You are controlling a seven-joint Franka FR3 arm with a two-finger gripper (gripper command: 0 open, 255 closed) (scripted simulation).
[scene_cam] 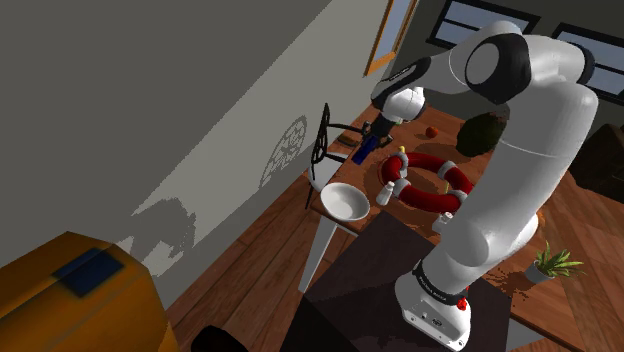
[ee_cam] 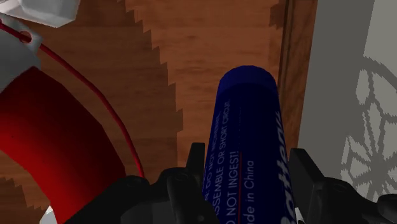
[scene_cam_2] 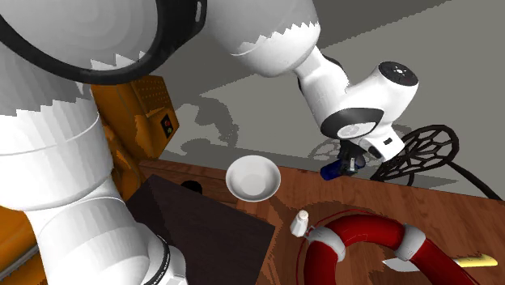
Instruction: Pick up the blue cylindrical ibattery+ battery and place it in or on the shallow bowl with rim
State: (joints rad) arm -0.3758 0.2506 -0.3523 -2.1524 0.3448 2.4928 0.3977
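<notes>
The arm (scene_cam: 520, 170) is built of fat, rounded white links with smooth shells, joined by dark grey to black bands and disc-shaped joint covers. Its white base flange (scene_cam: 435, 315) carries a black collar with tiny pale lettering, too small to read, and one red dot. Near the wrist a dark round cap (scene_cam_2: 401, 71) shows small light specks, perhaps screws. The gripper (ee_cam: 248, 162) is all black; its fingers (ee_cam: 195, 168) are blocky, angular and matte.
</notes>
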